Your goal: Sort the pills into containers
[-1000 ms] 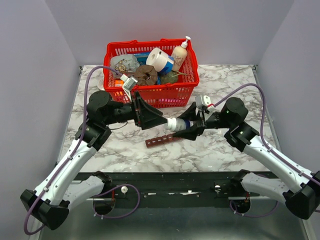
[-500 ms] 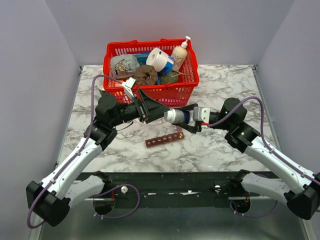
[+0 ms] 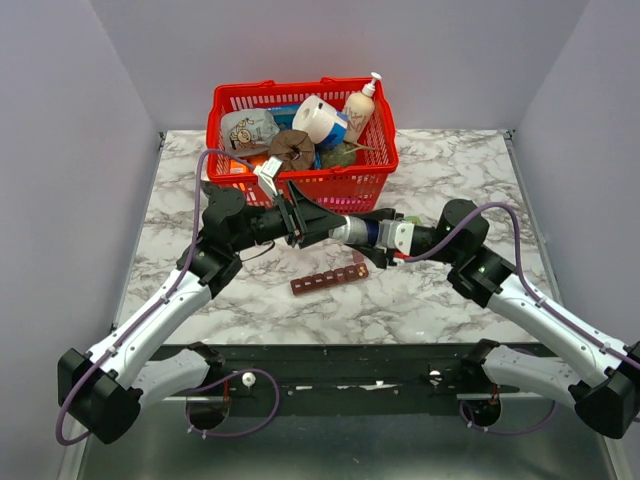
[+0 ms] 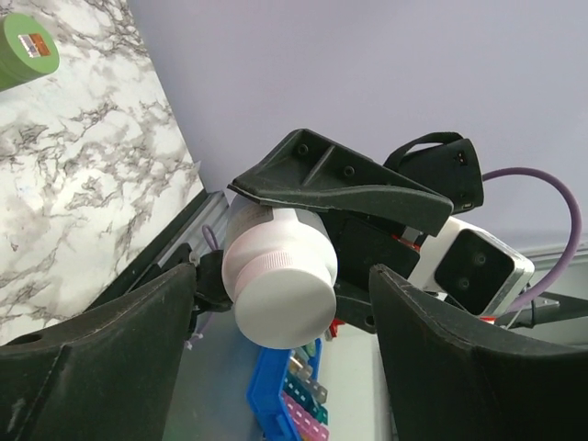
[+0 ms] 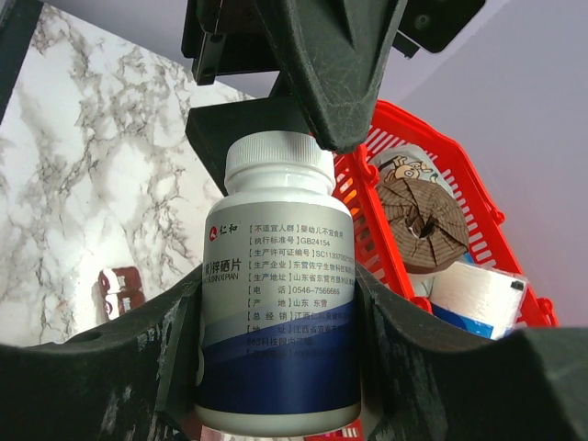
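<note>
Above the table (image 3: pixel 440 300) — bottle (image 5: pixel 280 303) horizontal, tight in right gripper (image 3: pixel 367 238), cap (image 5: pixel 279 154) toward open-jawed left gripper (image 4: pixel 280 277).

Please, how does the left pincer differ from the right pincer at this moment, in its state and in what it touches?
The right pincer is shut on the body of the white pill bottle; the left pincer is open. The right pincer's fingers press the bottle's sides; the left pincer's fingers stand on either side of the cap, with gaps. Both are black, and they face each other at the same bottle.
</note>
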`<state>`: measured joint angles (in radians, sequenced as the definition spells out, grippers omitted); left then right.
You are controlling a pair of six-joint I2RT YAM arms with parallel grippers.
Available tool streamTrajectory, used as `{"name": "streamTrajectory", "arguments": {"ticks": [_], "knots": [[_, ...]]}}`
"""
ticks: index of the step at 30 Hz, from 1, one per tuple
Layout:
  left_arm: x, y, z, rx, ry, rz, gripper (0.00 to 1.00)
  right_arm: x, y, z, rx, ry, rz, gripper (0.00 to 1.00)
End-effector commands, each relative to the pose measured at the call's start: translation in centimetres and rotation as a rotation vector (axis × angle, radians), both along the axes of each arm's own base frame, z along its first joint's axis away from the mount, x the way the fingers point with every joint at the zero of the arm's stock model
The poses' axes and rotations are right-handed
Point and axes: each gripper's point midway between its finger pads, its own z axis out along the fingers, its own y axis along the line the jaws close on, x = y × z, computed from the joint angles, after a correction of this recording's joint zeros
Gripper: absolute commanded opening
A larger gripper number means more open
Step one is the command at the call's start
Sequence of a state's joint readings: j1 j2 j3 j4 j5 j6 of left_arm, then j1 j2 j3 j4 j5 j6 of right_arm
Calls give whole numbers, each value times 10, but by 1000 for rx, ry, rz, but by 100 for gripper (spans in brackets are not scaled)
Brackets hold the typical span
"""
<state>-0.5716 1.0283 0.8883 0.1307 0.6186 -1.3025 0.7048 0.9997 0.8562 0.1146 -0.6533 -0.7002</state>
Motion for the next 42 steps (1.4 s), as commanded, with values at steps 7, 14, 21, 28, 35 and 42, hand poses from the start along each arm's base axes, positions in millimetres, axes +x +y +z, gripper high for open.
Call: {"name": "streamTrajectory", "arguments": {"ticks": [7,14,21,28,35,42], "knots": [[-10,-6,16,-18,-78,-78,46,-5,0,0,6,-9,1,1],[-24,-11,14,0,-238,-213,19,-16,5,-3,32,191,38,0],[-46,-8,29,-3,-571,-339,16,-39,10,-5,80,501,99,1],[-67,-1,43,24,-923,-441,19,-58,13,6,161,816,180,1],[-63,-1,54,58,-1149,-446,38,-77,15,17,202,1041,274,1],[-43,2,85,19,-1110,-288,88,-77,12,25,216,975,271,0]]}}
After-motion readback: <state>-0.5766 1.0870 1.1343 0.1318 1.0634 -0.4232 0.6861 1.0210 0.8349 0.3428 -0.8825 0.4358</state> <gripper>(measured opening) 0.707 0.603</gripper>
